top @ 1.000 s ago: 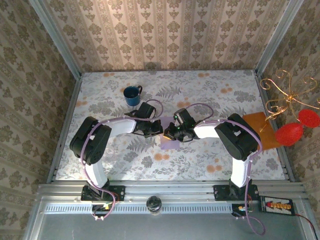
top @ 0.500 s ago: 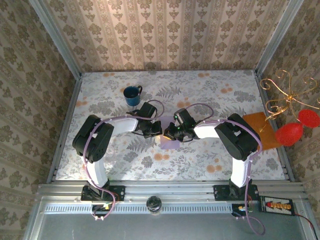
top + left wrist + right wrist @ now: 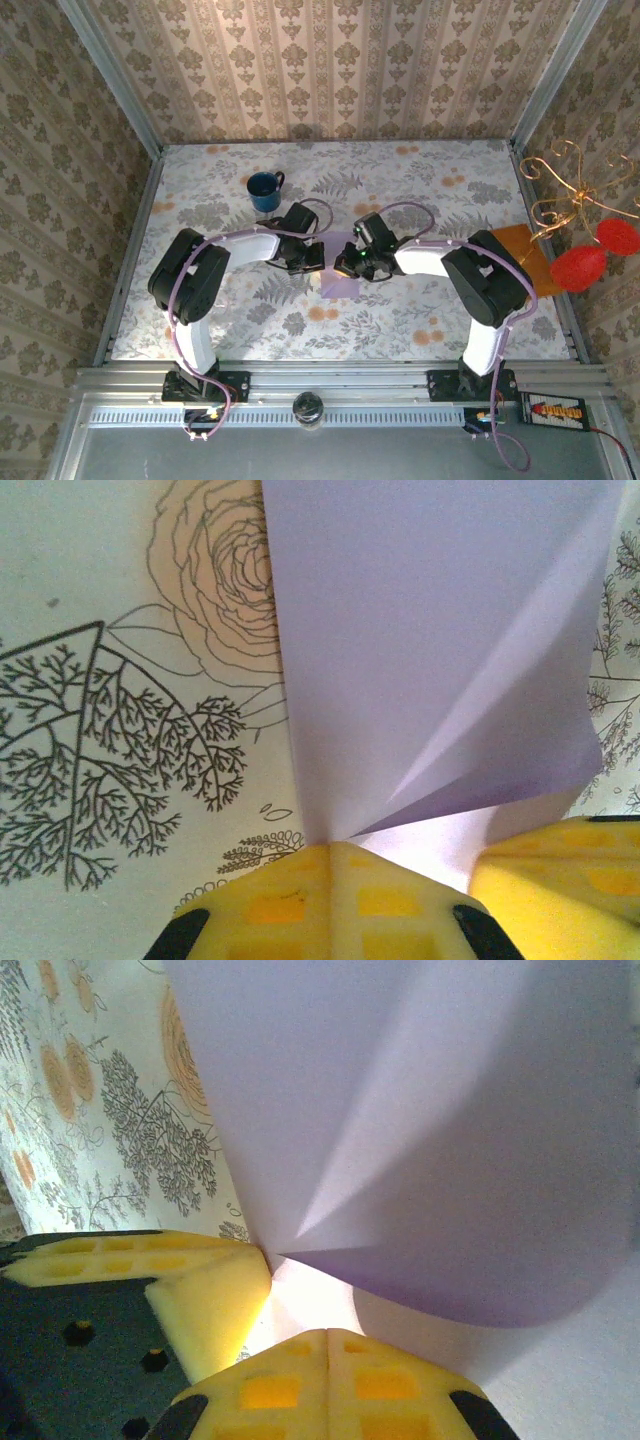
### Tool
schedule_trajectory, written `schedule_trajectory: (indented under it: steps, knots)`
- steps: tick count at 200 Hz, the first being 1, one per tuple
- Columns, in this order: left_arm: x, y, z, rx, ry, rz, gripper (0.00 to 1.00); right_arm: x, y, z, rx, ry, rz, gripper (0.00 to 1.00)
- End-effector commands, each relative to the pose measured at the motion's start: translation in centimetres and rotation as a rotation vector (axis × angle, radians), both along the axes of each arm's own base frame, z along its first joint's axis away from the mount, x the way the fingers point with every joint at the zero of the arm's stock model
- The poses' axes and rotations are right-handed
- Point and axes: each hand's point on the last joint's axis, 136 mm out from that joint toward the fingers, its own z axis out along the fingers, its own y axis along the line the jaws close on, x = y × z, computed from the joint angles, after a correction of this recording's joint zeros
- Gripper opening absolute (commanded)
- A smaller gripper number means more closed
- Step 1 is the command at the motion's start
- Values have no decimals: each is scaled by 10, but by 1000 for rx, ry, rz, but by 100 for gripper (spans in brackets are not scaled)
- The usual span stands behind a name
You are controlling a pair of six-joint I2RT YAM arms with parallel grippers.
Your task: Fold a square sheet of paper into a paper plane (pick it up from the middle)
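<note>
One creased paper close-up, mug overhead

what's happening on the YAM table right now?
Mid-fold. Both arms meet at the middle of the table over the square sheet of paper, which is creased and partly lifted. The left gripper is shut, pinching the sheet's left edge where the creases converge. The right gripper is shut right beside it and looks to be pinching the sheet too. No plane shape yet. The blue mug and the orange-brown rectangle sit apart from both arms.
</note>
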Motion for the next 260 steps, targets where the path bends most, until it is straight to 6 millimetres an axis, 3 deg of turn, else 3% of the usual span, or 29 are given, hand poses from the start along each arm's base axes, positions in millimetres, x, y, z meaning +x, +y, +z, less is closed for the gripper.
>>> schedule_trajectory:
  steps: [1, 61, 119, 144, 172, 207, 260]
  knots:
    - [-16, 20, -28, 125, 67, -15, 0, -6, -15, -11, -71, 13, 24, 0]
    - [-15, 22, -29, 139, 62, -10, 0, -10, -11, -21, -36, 11, 59, 0]
    - [-10, 20, -22, 134, 45, -7, 0, -29, -31, -58, -120, 100, 22, 0]
    - [-2, 10, 0, 87, -2, -23, 0, -41, -43, -72, -172, 137, 15, 0]
    - [1, -8, 42, -30, -82, -58, 0, -49, -55, -79, -230, 160, 8, 0]
    - [-11, -17, 61, -130, -92, -54, 0, -54, -61, -84, -262, 193, -7, 0]
    - [-45, -36, 50, -231, 1, -111, 0, -58, -66, -87, -288, 230, -34, 0]
